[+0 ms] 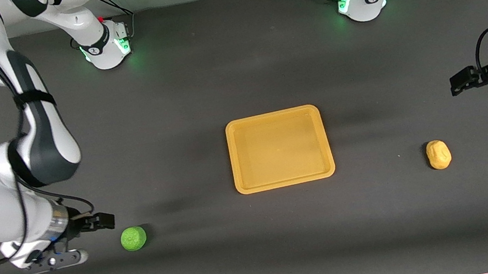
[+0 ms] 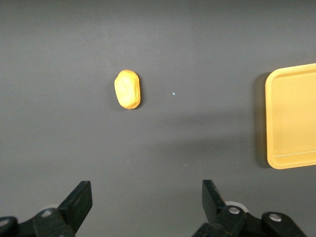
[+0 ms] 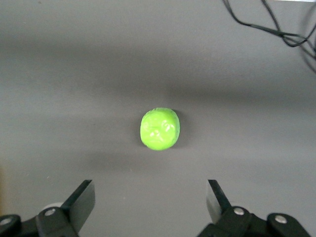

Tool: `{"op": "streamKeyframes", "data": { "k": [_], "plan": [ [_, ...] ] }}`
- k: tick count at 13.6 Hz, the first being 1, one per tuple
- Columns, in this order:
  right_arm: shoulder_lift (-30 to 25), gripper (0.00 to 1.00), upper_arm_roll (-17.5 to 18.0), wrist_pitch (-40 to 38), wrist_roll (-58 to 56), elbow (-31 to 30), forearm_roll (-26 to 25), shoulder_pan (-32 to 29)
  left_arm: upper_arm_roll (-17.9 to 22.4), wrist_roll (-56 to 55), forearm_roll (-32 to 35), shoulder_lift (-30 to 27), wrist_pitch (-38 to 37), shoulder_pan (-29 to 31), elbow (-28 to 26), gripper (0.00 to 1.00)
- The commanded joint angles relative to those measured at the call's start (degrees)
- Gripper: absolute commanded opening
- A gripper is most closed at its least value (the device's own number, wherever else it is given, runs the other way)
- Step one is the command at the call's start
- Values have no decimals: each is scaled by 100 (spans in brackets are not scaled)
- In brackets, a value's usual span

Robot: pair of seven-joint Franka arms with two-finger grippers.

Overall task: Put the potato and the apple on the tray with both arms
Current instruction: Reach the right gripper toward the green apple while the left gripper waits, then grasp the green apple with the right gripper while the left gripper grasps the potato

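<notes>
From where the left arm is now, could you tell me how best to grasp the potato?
Come straight down and pinch the potato across its narrow middle. It lies flat, an oval, free of the tray. The left end effector is open, and its fingers are roughly in line with the short axis, but still well above the potato and a little to one side.

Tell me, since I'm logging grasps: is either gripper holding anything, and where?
Nothing is held. The left gripper is open near the potato; the right gripper is open near the apple.

no text or labels can be read.
</notes>
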Motion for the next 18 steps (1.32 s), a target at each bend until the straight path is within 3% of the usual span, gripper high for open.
{"op": "streamKeyframes", "data": {
  "k": [1,9,11,12,13,14,16,17,18],
  "plan": [
    [246,100,-23,440,72,-70,25,21,-18,397,69,655,584,302,-65,99],
    [968,100,-23,2618,72,-772,25,29,-9,584,200,2799,2350,532,-65,97],
    [1038,100,-23,2770,72,-844,25,30,-9,715,280,3161,2914,532,-3,97],
    [1056,100,-23,2770,63,-844,25,21,-9,846,367,3215,2968,549,-3,91],
    [1126,100,-23,2770,63,-844,25,3,-18,856,359,3172,2882,549,5,48],
    [1187,100,-23,2779,55,-844,34,3,-18,761,298,3128,2802,532,49,13],
    [1206,100,-31,2762,54,-853,34,3,-53,524,271,2961,2461,453,102,8],
    [1206,94,-31,2753,37,-853,34,-6,-105,270,263,2882,2224,418,198,7],
    [1206,73,-31,2744,19,-853,34,-6,-289,-72,262,2794,1952,383,286,7]
  ]
}}
